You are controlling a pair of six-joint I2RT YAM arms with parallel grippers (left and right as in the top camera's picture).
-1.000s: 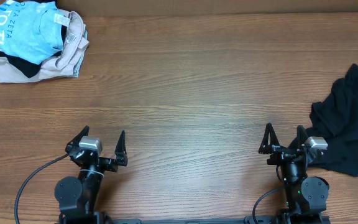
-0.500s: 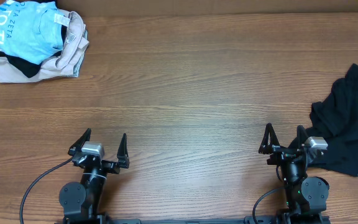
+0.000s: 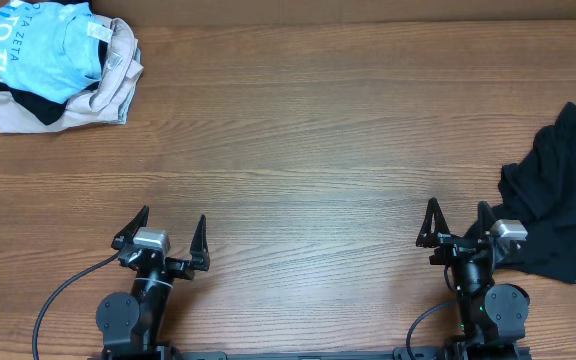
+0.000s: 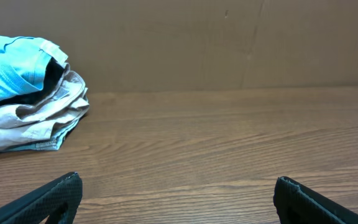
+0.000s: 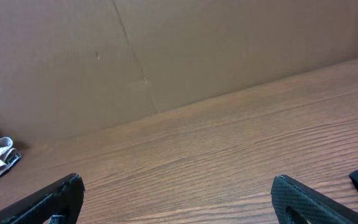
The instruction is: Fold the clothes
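A light blue T-shirt [image 3: 43,50] with white and pink lettering lies on top of a pile with a black garment [image 3: 30,104] and a beige garment [image 3: 108,95] at the far left corner. The pile also shows in the left wrist view [image 4: 23,106]. A crumpled black garment [image 3: 558,195] lies at the right edge. My left gripper [image 3: 161,228] is open and empty near the front edge, far from the pile. My right gripper [image 3: 458,222] is open and empty, just left of the black garment.
A brown cardboard wall [image 4: 216,43] stands behind the wooden table [image 3: 308,150]. A black cable [image 3: 53,300] runs from the left arm's base.
The left gripper has barely moved. The right arm and the clothes have not moved.
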